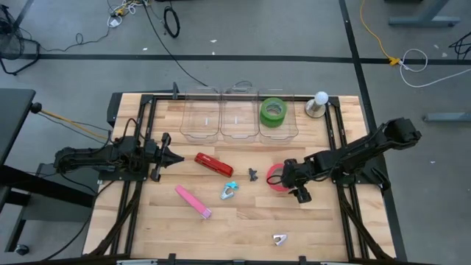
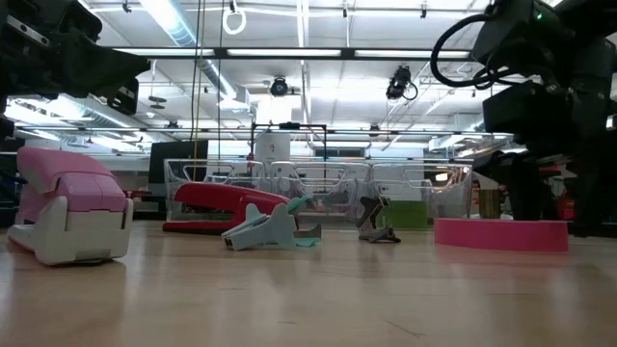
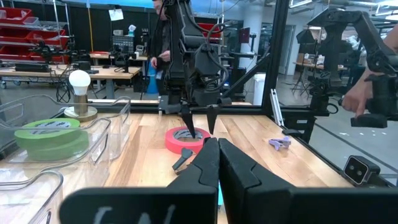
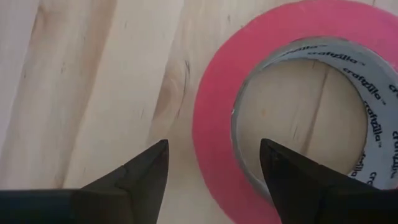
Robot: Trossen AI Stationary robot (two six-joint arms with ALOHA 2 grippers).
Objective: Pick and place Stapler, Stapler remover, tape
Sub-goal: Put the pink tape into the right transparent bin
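Observation:
The red tape roll (image 1: 272, 177) lies flat on the table right of centre and also shows in the right wrist view (image 4: 214, 118). My right gripper (image 4: 214, 158) is open above it, pointing down. One finger is outside the roll's near wall and the other is over its open centre. The green tape roll (image 1: 272, 110) lies in the rightmost clear bin. The red stapler (image 1: 213, 163), a teal stapler remover (image 1: 229, 191) and a dark stapler remover (image 1: 253, 174) lie mid-table. My left gripper (image 1: 179, 157) is shut and empty at the left, beside the red stapler.
Three clear bins (image 1: 221, 118) stand in a row at the far edge. A pink stapler (image 1: 193, 201) lies near the front left, a small light purple remover (image 1: 279, 238) by the near edge, and a bulb on a stand (image 1: 318, 103) at the far right.

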